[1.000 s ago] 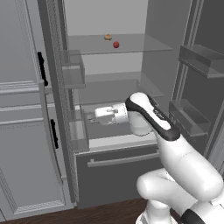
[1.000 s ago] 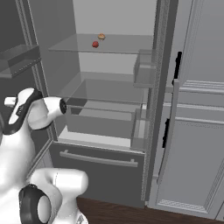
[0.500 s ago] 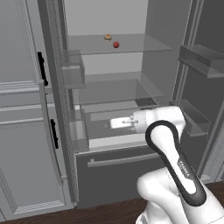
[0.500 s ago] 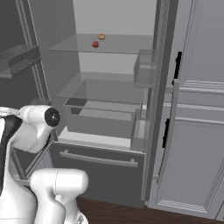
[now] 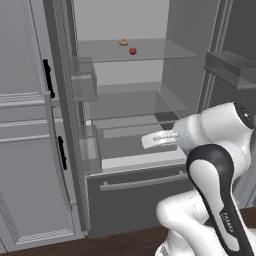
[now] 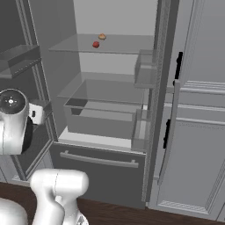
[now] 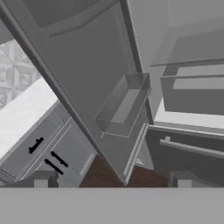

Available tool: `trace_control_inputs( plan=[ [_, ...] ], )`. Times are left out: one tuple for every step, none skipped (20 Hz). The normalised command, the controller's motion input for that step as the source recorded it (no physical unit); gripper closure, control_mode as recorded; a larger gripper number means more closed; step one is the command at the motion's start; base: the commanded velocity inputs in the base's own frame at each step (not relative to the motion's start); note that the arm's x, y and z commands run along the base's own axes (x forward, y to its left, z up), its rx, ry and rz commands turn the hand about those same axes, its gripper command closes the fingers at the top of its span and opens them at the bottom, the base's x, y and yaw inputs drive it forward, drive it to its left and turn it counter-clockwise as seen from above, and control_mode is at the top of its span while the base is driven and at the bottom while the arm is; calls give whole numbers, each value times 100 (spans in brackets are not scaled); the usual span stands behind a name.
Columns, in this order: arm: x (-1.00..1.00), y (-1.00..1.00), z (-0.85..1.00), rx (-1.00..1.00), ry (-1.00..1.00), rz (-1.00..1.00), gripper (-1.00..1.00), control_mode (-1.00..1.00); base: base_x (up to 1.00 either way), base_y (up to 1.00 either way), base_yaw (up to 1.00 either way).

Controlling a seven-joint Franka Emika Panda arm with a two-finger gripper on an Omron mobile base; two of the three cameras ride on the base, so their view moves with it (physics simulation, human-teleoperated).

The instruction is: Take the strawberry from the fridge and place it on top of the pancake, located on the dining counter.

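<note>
The dark-grey fridge (image 5: pixel 140 197) (image 6: pixel 99 169) stands with both doors open. The strawberry (image 5: pixel 132 51) (image 6: pixel 96 44), tiny and dark red, lies on the top glass shelf beside a small tan-orange item (image 5: pixel 123 42) (image 6: pixel 102 37). My gripper (image 5: pixel 146 142) hangs well below that shelf, level with the lower bins and pointing left. In the hand view the gripper (image 7: pixel 111 180) is open, its fingertips (image 7: pixel 41 179) wide apart with nothing between them, facing the fridge's left door (image 7: pixel 87 65) and its bin. The pancake and dining counter are out of view.
Door bins (image 5: pixel 82 80) (image 6: pixel 145 70) jut from both open doors. The bottom drawer handle (image 5: pixel 142 181) (image 7: pixel 192 148) runs under the crisper bins. Light-grey cabinets with black handles (image 5: pixel 47 77) (image 6: pixel 178 66) flank the fridge. A white worktop (image 7: pixel 22 113) over grey drawers shows beyond the door.
The arm has swung right and its elbow has dropped, carrying the hand right and slightly down in front of the lower bins. The strawberry has not moved.
</note>
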Motion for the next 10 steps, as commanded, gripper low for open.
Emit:
trace_control_inputs(
  plan=[
    [-49, -34, 0, -31, 0, -27, -100, -100, 0, 0, 0],
    [-54, -32, 0, -28, 0, -28, -100, -100, 0, 0, 0],
    [-51, -37, 0, -27, 0, -28, -100, -100, 0, 0, 0],
    [-49, -39, 0, -27, 0, -28, -100, -100, 0, 0, 0],
    [-46, -49, 0, -26, 0, -28, -100, -100, 0, 0, 0],
    [-41, -57, 0, -25, 0, -28, -100, -100, 0, 0, 0],
    [-33, -69, 0, -23, 0, -30, -100, -100, 0, 0, 0],
    [-30, -69, 0, -22, 1, -30, -100, -100, 0, 0, 0],
    [-24, -69, 0, -21, 1, -31, -100, -100, 0, 0, 0],
    [-24, -65, 0, -15, 1, -30, -100, -100, 0, 0, 0]
  ],
)
